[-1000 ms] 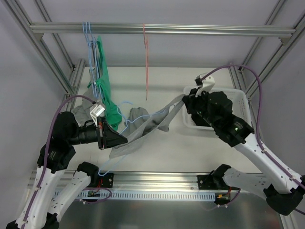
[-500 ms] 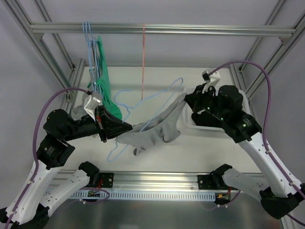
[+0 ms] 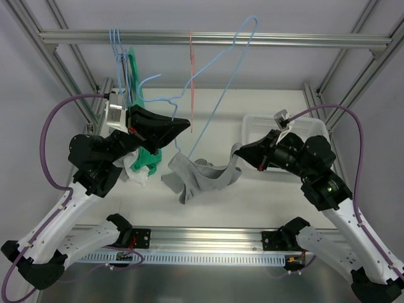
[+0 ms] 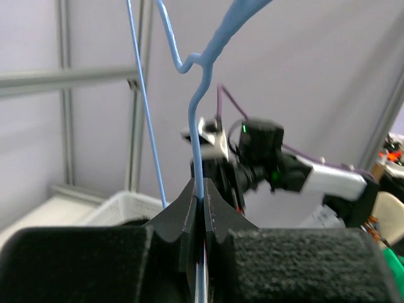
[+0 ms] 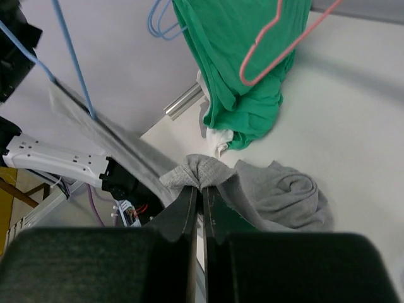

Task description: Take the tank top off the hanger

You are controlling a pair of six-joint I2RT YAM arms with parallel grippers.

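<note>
My left gripper point(image 3: 186, 122) is raised above the table and shut on the wire of a light blue hanger point(image 3: 224, 95), which rises steeply to the top rail. In the left wrist view the wire point(image 4: 196, 126) runs straight up out of the shut gripper point(image 4: 203, 189). The grey tank top point(image 3: 202, 180) sags below the hanger, down to the table. My right gripper point(image 3: 238, 153) is shut on a bunched fold of it point(image 5: 199, 170). One grey strap point(image 5: 107, 136) stretches taut to the hanger's lower wire; I cannot tell whether it is looped on it.
A green garment point(image 3: 142, 120) hangs from several blue hangers point(image 3: 117, 44) on the top rail point(image 3: 284, 40), with a pink hanger point(image 3: 192, 76) beside it. A white basket point(image 3: 297, 123) stands at the right behind my right arm. A white cloth point(image 3: 136, 173) lies under the green one.
My left gripper has swung the hanger up and back towards the rail. The tank top has slid down from it and hangs lower. My right gripper has drawn back.
</note>
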